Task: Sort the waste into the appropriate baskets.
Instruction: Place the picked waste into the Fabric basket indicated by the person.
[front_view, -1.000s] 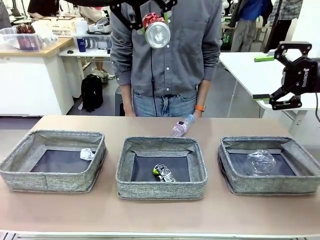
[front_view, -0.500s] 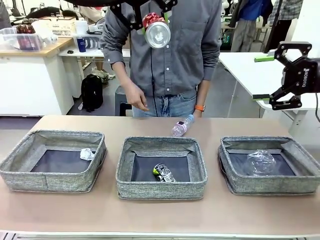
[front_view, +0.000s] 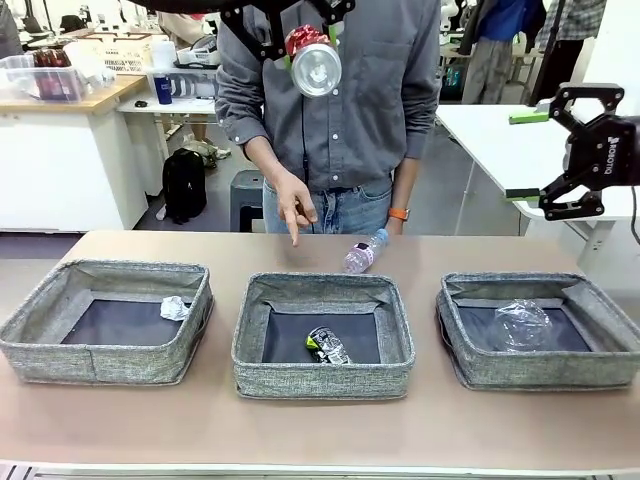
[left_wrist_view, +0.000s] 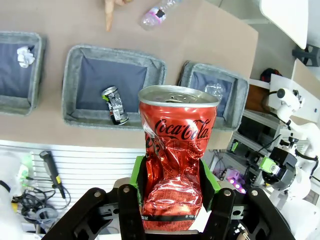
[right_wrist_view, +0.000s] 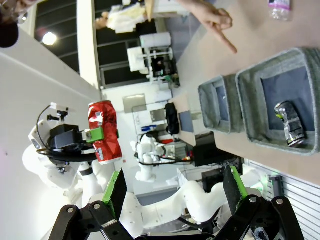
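Note:
High above the table my left gripper (front_view: 312, 40) is shut on the crushed red can (front_view: 313, 60), which in the left wrist view (left_wrist_view: 175, 160) stands between the green pads. My right gripper (front_view: 525, 155) hangs open and empty above the right side. Three grey baskets stand in a row: the left basket (front_view: 40, 340) holds the white paper ball (front_view: 174, 308), the middle basket (front_view: 320, 385) holds the dark multicoloured can (front_view: 326, 345), the right basket (front_view: 470, 370) holds the clear plastic cup (front_view: 520, 325). The clear bottle with pink label (front_view: 362, 253) lies on the table behind the middle basket.
A person stands at the far edge; one hand (front_view: 295, 212) points a finger down toward the table near the bottle. Bare table (front_view: 320, 430) runs in front of the baskets. A white table (front_view: 490, 140) stands behind at the right.
The person's hand came from the side of the body, forward and down, and now points at the table beside the bottle. Both arms kept still.

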